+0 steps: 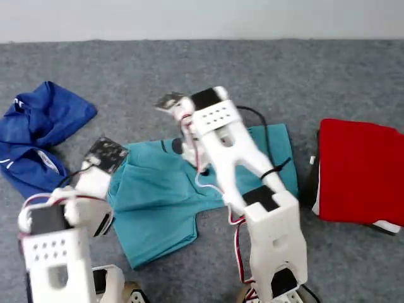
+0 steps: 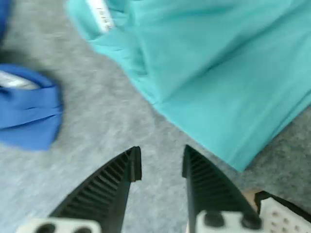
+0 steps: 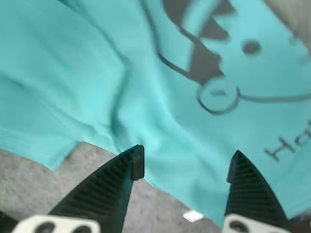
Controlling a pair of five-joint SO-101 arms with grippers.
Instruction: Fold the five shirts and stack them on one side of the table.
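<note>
Right claw gapes wide over teal shirt, left claw narrow & empty beside its hem; risk: grabs 2 layers, fold bunches

Teal shirt centre, blue shirt left, red shirt right

Open mat beyond teal shirt, blue shirt left, red shirt right

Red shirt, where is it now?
In the high view, the red shirt lies folded on the right side of the table, beside the teal shirt.
</note>
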